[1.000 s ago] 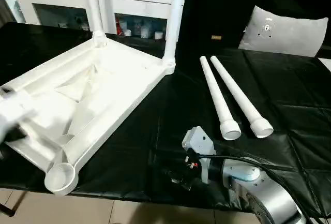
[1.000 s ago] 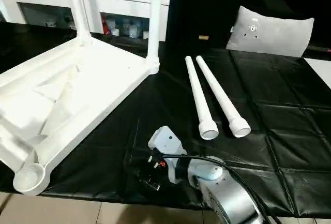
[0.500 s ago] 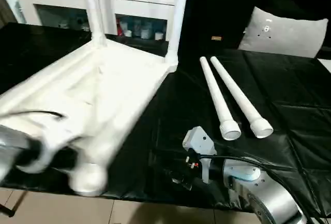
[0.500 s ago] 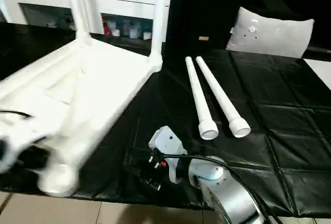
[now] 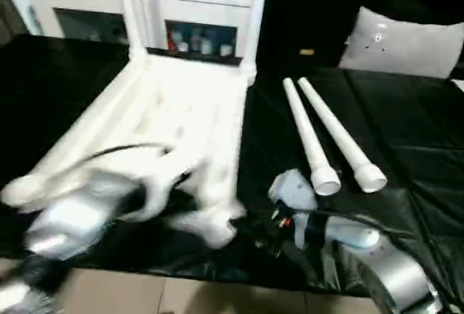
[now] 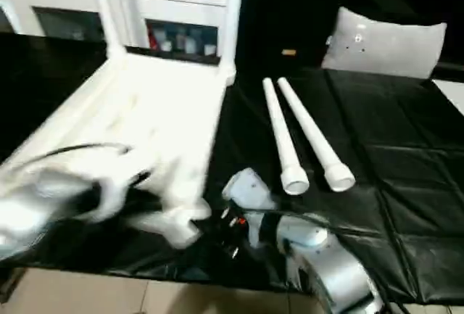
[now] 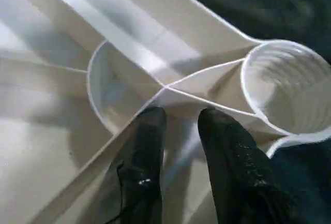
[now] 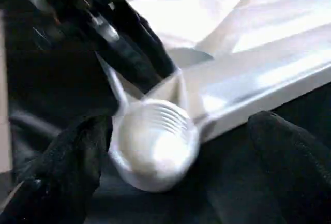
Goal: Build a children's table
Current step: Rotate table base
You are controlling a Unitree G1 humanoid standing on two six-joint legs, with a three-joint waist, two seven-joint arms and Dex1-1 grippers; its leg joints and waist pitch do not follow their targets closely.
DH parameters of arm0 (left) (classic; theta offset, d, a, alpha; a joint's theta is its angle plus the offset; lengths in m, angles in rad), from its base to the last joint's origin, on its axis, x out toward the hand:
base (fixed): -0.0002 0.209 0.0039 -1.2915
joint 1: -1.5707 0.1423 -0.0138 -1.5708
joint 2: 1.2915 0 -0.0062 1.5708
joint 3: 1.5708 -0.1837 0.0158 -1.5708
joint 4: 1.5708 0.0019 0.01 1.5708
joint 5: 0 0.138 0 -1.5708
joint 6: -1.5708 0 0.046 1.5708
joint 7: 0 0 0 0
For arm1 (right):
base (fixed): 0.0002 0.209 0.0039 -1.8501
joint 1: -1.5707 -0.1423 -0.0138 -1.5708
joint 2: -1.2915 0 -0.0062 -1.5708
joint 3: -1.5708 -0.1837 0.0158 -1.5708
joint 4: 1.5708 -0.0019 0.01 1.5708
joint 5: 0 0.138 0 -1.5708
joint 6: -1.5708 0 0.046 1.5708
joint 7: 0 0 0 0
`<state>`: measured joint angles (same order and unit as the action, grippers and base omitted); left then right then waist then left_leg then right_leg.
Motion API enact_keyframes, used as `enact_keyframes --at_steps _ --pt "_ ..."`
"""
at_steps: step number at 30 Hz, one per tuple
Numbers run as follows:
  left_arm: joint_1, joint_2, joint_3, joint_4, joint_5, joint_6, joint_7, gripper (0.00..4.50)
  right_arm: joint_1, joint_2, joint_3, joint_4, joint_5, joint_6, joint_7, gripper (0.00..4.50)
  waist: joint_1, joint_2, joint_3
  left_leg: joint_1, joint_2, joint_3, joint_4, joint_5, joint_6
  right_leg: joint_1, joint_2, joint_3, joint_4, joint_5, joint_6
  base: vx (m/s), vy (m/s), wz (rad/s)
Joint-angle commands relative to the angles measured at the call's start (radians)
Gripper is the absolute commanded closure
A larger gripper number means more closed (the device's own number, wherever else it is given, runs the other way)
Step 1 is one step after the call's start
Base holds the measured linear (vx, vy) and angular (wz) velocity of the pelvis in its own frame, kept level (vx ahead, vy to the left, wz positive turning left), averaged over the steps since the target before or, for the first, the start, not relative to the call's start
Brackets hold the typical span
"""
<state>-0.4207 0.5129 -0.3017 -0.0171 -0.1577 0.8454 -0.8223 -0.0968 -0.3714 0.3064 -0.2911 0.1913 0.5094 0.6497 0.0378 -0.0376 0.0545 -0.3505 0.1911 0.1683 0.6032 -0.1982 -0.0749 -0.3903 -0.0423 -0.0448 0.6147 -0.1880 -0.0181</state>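
Observation:
The children's table's white tabletop [image 5: 181, 104] lies upside down on the black table, with two legs [image 5: 257, 9] upright in its far corner sockets. My left gripper [image 7: 181, 125] is against a rib of the tabletop beside the near corner socket [image 7: 282, 87]. Two loose legs [image 5: 319, 136] lie side by side to the right. My right gripper [image 8: 170, 172] stands wide open, close to the same corner socket [image 8: 155, 141], which sits between its fingers [image 8: 67, 167] without being touched. The right wrist view has the left gripper's black fingers [image 8: 139, 53] behind the socket.
A grey-white pillow-like bag [image 5: 402, 42] rests at the far right. A white shelf unit [image 5: 181, 9] stands behind the table. The table's front edge [image 5: 181, 267] runs just below the near socket, with the floor beyond it.
My left arm has come in from the left, pushed against the tabletop's near corner and swung it rightward toward my right gripper. The loose legs have stayed in place.

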Motion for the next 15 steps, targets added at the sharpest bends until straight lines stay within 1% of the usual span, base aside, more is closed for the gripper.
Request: enact_keyframes --at_steps 1,2,3,4,5,6,7,8,10,11,13,14,15 --pt "-0.038 -0.013 0.001 0.054 0.039 -0.071 0.046 3.2 -0.008 -0.013 -0.032 0.01 0.007 -0.005 -0.01 0.0 0.0 0.018 -0.055 -0.001 0.027 -0.018 -0.075 -0.248 -0.018 0.041 -0.078 0.047 -0.094 -0.375 -0.106 0.0 0.0 0.0" --pt "-0.039 -0.015 0.002 0.056 0.039 -0.073 0.047 3.2 -0.008 -0.014 -0.033 0.01 0.007 -0.005 -0.01 0.0 -0.002 0.018 -0.056 -0.001 0.025 -0.018 -0.073 -0.244 -0.014 0.041 -0.076 0.046 -0.096 -0.376 -0.1 0.0 0.0 0.0" --pt "-0.045 -0.026 0.014 0.069 0.041 -0.088 0.061 3.2 -0.007 -0.017 -0.036 0.008 0.008 -0.003 -0.009 0.0 -0.003 0.018 -0.059 -0.002 0.027 -0.017 -0.071 -0.229 -0.009 0.041 -0.078 0.048 -0.094 -0.352 -0.107 0.0 0.0 0.0" --pt "-0.048 -0.035 0.037 0.07 0.031 -0.089 0.072 3.2 -0.005 -0.019 -0.042 0.005 0.01 0.0 -0.01 0.0 -0.003 0.022 -0.059 -0.002 0.027 -0.017 -0.07 -0.22 -0.008 0.042 -0.078 0.048 -0.091 -0.337 -0.114 0.0 0.0 0.0" --pt "-0.047 -0.033 0.042 0.066 0.028 -0.101 0.068 3.2 -0.005 -0.02 -0.045 0.003 0.01 0.001 -0.012 0.0 -0.003 0.022 -0.059 -0.001 0.029 -0.016 -0.07 -0.212 -0.008 0.041 -0.076 0.047 -0.089 -0.307 -0.127 0.0 0.0 0.0" --pt "-0.04 -0.022 0.063 0.046 0.01 -0.126 0.05 3.2 -0.003 -0.02 -0.057 -0.001 0.012 0.005 -0.019 0.0 -0.002 0.022 -0.061 -0.001 0.029 -0.016 -0.07 -0.203 -0.006 0.043 -0.076 0.048 -0.086 -0.282 -0.139 0.0 0.0 0.0" --pt "-0.04 -0.021 0.064 0.044 0.01 -0.129 0.049 3.02 -0.003 -0.02 -0.058 -0.001 0.012 0.005 -0.019 0.0 -0.002 0.022 -0.062 -0.002 0.029 -0.015 -0.069 -0.194 -0.006 0.044 -0.076 0.049 -0.083 -0.258 -0.146 0.0 0.0 0.0" --pt "-0.026 -0.006 0.086 0.016 -0.005 -0.17 0.023 3.02 -0.005 -0.009 -0.079 -0.009 0.02 0.02 -0.036 0.0 -0.001 0.023 -0.063 -0.003 0.031 -0.016 -0.07 -0.177 -0.003 0.045 -0.076 0.048 -0.078 -0.217 -0.159 0.0 0.0 0.0" --pt "-0.007 0.003 0.113 -0.024 -0.035 -0.17 0.0 2.82 -0.022 0.019 -0.108 -0.012 0.033 0.051 -0.071 0.0 -0.002 0.023 -0.063 -0.004 0.031 -0.014 -0.069 -0.168 -0.002 0.045 -0.075 0.048 -0.075 -0.187 -0.173 0.0 0.0 0.0" --pt "0.002 0.008 0.122 -0.042 -0.048 -0.173 -0.012 2.74 -0.032 0.032 -0.119 -0.01 0.037 0.066 -0.088 0.0 -0.003 0.022 -0.062 -0.004 0.03 -0.014 -0.069 -0.167 -0.004 0.045 -0.075 0.047 -0.074 -0.187 -0.176 0.0 0.0 0.0" --pt "0.024 0.006 0.155 -0.092 -0.087 -0.168 -0.016 2.55 -0.077 0.066 -0.144 0.021 0.014 0.122 -0.163 0.0 -0.005 0.026 -0.058 0.002 0.031 -0.012 -0.072 -0.196 -0.018 0.038 -0.074 0.046 -0.076 -0.24 -0.176 0.0 0.0 0.0" --pt "0.028 0.008 0.159 -0.101 -0.091 -0.162 -0.014 2.55 -0.09 0.075 -0.151 0.031 0.01 0.137 -0.183 0.0 -0.007 0.026 -0.057 0.003 0.031 -0.012 -0.073 -0.207 -0.022 0.037 -0.073 0.046 -0.077 -0.256 -0.172 0.0 0.0 0.0" --pt "0.038 0.009 0.17 -0.13 -0.106 -0.151 -0.018 2.29 -0.127 0.096 -0.171 0.063 -0.002 0.173 -0.23 0.0 -0.006 0.027 -0.056 0.005 0.031 -0.012 -0.073 -0.214 -0.026 0.035 -0.074 0.047 -0.078 -0.27 -0.169 0.0 0.0 0.0"
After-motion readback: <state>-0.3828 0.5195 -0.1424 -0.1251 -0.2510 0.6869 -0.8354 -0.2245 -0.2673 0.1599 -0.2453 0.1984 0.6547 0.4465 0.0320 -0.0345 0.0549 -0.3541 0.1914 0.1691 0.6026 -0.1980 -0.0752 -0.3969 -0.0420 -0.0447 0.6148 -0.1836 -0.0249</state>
